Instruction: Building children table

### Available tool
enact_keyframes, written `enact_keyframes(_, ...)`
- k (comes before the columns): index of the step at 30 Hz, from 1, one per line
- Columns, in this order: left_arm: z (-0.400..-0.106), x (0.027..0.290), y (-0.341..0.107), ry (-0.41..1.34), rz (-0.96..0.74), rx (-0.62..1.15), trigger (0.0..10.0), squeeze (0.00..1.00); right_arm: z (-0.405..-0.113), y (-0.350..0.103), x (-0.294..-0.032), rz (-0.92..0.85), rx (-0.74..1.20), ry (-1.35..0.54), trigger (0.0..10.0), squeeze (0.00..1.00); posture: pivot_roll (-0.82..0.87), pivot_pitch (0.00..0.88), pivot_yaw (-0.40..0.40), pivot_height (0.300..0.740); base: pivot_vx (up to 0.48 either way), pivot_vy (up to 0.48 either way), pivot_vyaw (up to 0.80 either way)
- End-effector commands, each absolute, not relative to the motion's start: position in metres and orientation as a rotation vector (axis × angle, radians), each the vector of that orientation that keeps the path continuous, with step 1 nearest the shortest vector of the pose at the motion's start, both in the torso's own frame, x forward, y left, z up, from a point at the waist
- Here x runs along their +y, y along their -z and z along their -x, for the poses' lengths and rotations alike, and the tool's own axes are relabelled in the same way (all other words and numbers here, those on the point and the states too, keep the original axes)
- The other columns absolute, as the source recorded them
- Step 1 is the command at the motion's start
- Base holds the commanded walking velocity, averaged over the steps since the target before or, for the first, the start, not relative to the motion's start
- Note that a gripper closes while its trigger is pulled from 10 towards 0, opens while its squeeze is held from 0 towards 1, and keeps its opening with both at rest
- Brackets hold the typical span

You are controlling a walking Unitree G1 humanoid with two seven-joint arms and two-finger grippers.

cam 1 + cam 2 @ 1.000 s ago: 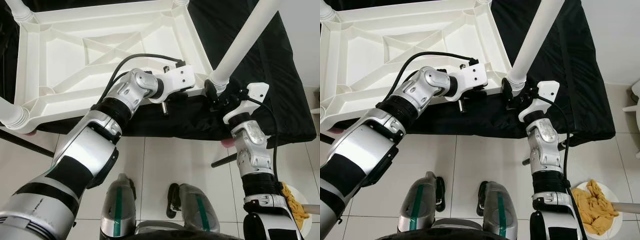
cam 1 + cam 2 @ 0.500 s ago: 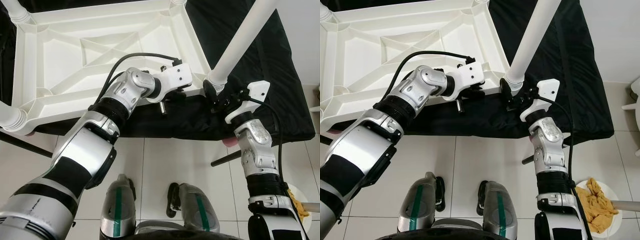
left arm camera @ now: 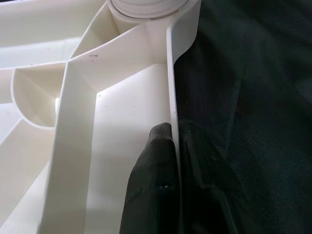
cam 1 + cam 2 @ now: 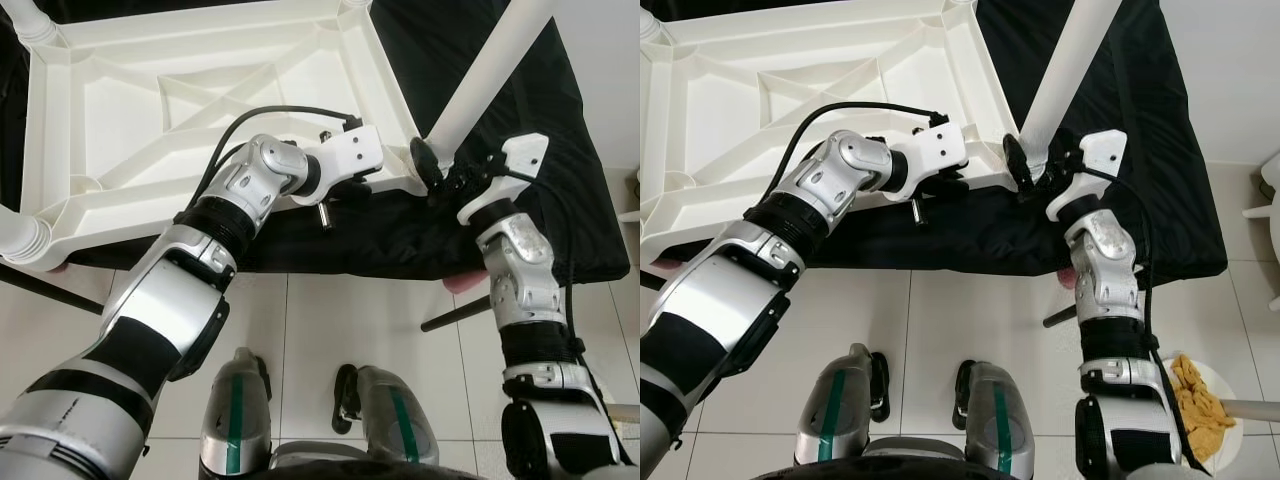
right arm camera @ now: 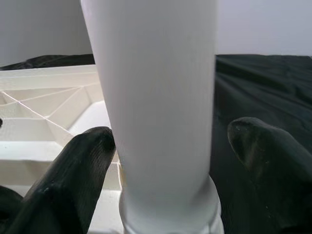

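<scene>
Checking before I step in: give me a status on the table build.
Left claw clamped on the upturned tabletop's rim. Right claw straddling the white leg at its corner socket, one finger touching, the other apart. Nothing blocking.

A white plastic children's table top (image 4: 200, 100) lies upside down, ribbed underside up, on a black cloth-covered surface (image 4: 530, 150). A white round plastic leg (image 4: 490, 75) stands tilted in its near right corner socket.

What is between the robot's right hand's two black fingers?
The white table leg stands between the right gripper's fingers, one finger on each side, in the right wrist view.
</scene>
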State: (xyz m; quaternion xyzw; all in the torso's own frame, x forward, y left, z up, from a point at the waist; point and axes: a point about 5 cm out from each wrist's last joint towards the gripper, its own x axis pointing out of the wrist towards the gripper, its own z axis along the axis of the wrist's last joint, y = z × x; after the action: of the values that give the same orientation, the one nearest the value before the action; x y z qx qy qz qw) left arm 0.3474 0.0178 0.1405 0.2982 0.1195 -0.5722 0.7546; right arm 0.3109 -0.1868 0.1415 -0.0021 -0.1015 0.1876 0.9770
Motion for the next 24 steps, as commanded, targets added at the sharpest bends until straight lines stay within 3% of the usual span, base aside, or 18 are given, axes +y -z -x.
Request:
enact_keyframes(1, -0.34, 0.022, -0.121, 1.257, -0.615, 0.334, 10.0, 0.0, -0.314, -0.142, -0.188, 0.008, -0.2, -0.396, 10.0, 0.0, 0.01, 0.068, -0.032, 0.74, 0.0, 0.0, 0.0)
enact_keyframes(15, -0.338, 0.016, -0.128, 1.28, -0.615, 0.298, 10.0, 0.0, -0.33, -0.144, -0.187, 0.058, -0.14, -0.569, 10.0, 0.0, 0.01, 0.064, -0.037, 0.74, 0.0, 0.0, 0.0)
enact_keyframes(24, -0.336, 0.014, -0.13, 1.286, -0.619, 0.287, 10.0, 0.0, -0.337, -0.149, -0.201, 0.08, -0.115, -0.626, 10.0, 0.0, 0.02, 0.063, -0.039, 0.74, 0.0, 0.0, 0.0)
